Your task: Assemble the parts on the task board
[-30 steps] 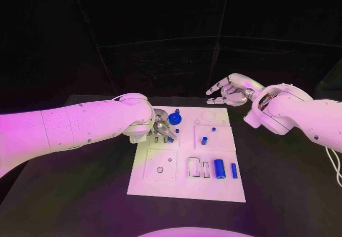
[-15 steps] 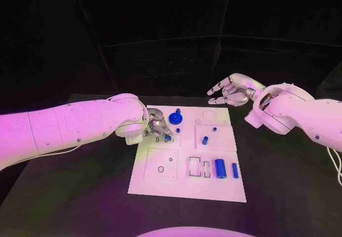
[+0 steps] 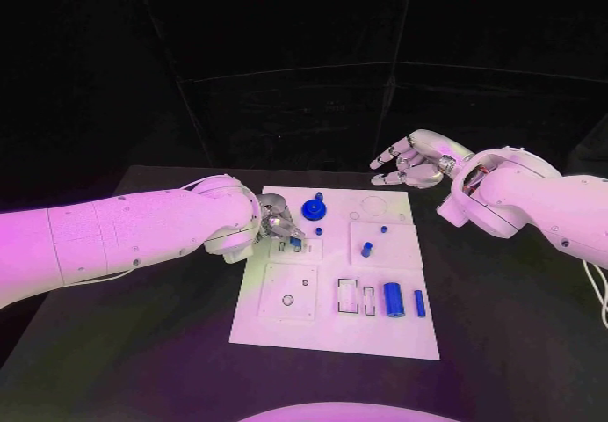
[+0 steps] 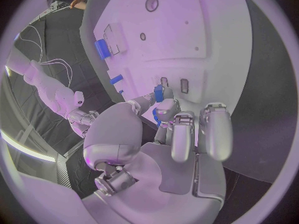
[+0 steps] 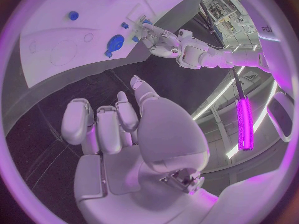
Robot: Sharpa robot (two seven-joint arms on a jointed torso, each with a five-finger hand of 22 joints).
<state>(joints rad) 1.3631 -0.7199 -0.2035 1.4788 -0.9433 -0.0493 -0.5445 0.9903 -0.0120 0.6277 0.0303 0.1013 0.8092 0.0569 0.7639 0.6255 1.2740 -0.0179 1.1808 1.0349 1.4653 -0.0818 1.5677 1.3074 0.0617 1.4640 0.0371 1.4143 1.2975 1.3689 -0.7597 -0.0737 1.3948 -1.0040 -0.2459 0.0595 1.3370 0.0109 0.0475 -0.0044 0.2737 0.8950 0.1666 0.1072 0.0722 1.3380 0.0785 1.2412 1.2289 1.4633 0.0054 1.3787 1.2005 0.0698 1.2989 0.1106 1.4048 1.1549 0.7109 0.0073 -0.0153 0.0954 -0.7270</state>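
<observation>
The white task board [image 3: 332, 330] lies in the middle of the black table. My left hand [image 3: 278, 229] hovers over the board's far left block and pinches a small blue part [image 3: 294, 242] between thumb and fingertips. The left wrist view shows that part [image 4: 159, 93] just above two narrow slots [image 4: 184, 85]. A round blue gear-like part [image 3: 313, 209] stands just beyond the hand. My right hand [image 3: 408, 161] hangs open above the table past the board's far right corner, holding nothing. Its spread fingers [image 5: 99, 127] appear in the right wrist view.
A thick blue cylinder [image 3: 393, 300] and a slim blue pin [image 3: 418, 303] lie at the board's near right. Small blue pegs [image 3: 365, 250] stand in the far right block. A square plate with holes [image 3: 292, 294] sits near left. Bare black table surrounds the board.
My left arm has swung slightly, its hand staying over the far left block with the blue part pinched. The right hand has barely moved.
</observation>
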